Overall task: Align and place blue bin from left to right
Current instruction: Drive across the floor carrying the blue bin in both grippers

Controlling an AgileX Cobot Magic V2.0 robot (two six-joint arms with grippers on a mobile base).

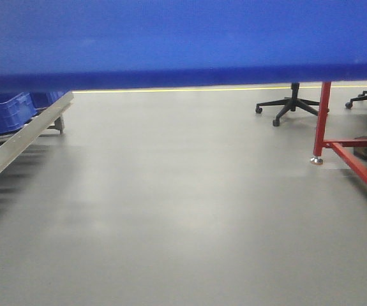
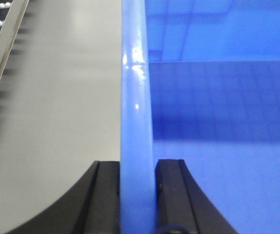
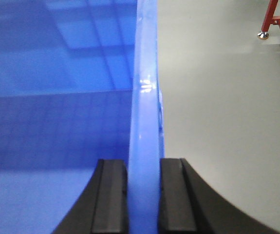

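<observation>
The blue bin [image 1: 183, 38] hangs close before the front camera and fills the top of that view, its lower edge above the grey floor. My left gripper [image 2: 137, 168] is shut on the bin's left rim [image 2: 136, 97], one black finger [image 2: 105, 195] outside and one inside. On the opposite side, my right gripper [image 3: 143, 165] is shut on the bin's right rim [image 3: 144, 97] in the same way. Both wrist views look down into the bin's bare blue inside [image 3: 57, 122]. The arms themselves are hidden.
A roller conveyor frame [image 1: 23, 137] with other blue bins [image 1: 4, 111] on it runs along the left. A red metal frame [image 1: 336, 146] stands at the right. Black office chair bases [image 1: 288, 105] sit beyond it, near a yellow floor line [image 1: 202, 89].
</observation>
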